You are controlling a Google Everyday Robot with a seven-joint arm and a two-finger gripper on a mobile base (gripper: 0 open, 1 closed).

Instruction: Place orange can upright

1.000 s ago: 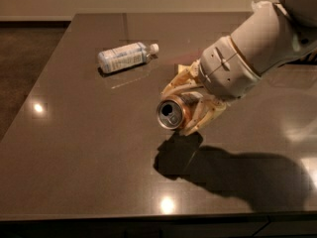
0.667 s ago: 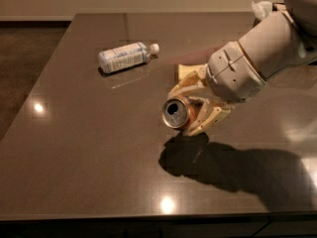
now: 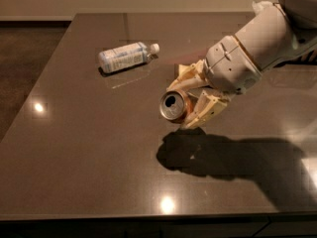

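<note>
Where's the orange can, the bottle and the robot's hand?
orange can (image 3: pixel 172 106): camera view, on its silver top.
bottle (image 3: pixel 123 57): camera view, on its label.
hand (image 3: pixel 185 103): camera view, midway between its fingertips, right of the bottle, clamped around the orange can.

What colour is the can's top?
Silver, seen in the camera view; the hand holds the orange can above the table.

No print is legible on the bottle or the orange can in the tool above the table.
</note>
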